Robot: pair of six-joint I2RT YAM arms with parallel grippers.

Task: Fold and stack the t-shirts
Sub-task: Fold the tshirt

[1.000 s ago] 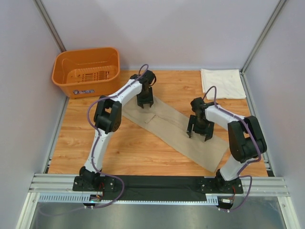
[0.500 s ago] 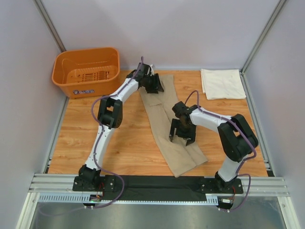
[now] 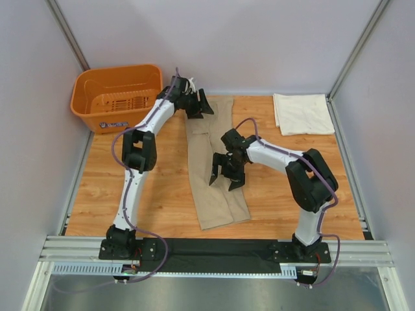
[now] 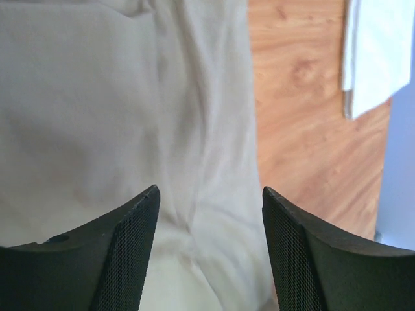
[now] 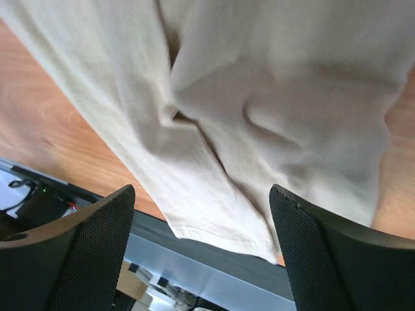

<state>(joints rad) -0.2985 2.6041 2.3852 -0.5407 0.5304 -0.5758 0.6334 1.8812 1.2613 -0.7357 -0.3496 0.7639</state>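
The tan-khaki pair of trousers lies as a long narrow strip running from the far middle of the table toward the near edge. My left gripper is open over its far end; in the left wrist view its fingers stand wide apart over the tan fabric. My right gripper is open just above the strip's middle; the right wrist view shows wrinkled tan fabric and its near hem below the gripper. The cream-white t-shirt lies folded at the far right and also shows in the left wrist view.
An orange plastic basket stands at the far left corner, close to my left arm. Grey walls enclose the table on three sides. The black rail runs along the near edge, just past the strip's near hem.
The tan pair of trousers has swung from a diagonal lie to nearly straight front-to-back. My left gripper moved toward the far side with its end; my right gripper moved left with the middle.
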